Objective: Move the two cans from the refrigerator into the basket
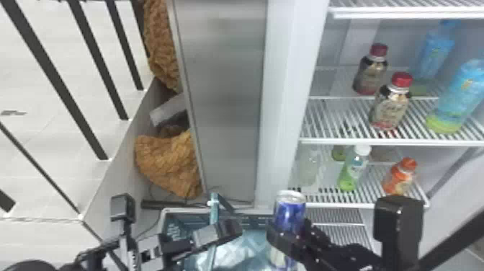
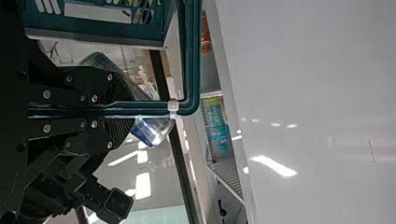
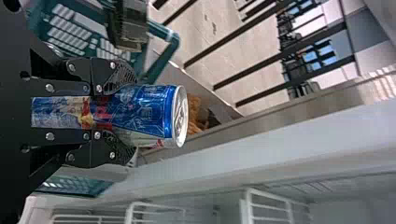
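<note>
The right gripper clasps a blue energy-drink can near the basket's right side, while the left gripper clamps the teal handle.

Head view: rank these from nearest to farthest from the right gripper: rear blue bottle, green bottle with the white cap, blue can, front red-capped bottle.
1. Blue can: between the fingers of the right gripper.
2. Green bottle: lower shelf, to the right.
3. Front red-capped bottle: shelf above, farther right.
4. Rear blue bottle: same shelf, farther back.
</note>
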Tool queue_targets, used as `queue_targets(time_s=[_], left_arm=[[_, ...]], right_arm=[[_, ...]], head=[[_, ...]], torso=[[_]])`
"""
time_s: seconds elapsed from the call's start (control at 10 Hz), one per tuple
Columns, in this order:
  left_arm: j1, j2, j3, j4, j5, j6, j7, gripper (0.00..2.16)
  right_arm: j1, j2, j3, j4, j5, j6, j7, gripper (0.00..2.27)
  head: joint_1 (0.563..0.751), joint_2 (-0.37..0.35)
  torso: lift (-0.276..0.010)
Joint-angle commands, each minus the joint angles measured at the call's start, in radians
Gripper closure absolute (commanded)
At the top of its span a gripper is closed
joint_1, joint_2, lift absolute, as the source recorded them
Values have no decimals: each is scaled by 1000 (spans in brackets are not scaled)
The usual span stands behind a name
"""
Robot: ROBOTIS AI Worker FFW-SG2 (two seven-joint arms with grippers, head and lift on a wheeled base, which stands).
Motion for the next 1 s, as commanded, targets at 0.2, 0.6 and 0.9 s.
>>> queue_targets(time_s=[0.2, 0.6, 0.9], left_arm=[[-2, -1, 0, 0, 0, 0, 0, 1191], [0, -1, 0, 0, 2, 0, 0, 1191], [2, -2, 2, 0, 4, 0, -1, 1191]], right_arm=[[-37, 0, 8, 55, -50, 84, 40, 613], [-37, 8, -38, 55, -40, 67, 44, 140], [27, 9, -105, 74, 6, -205, 115, 137]], head=[[695, 55], [695, 55], [695, 20]], torso=[[-31], [-31], [-31]])
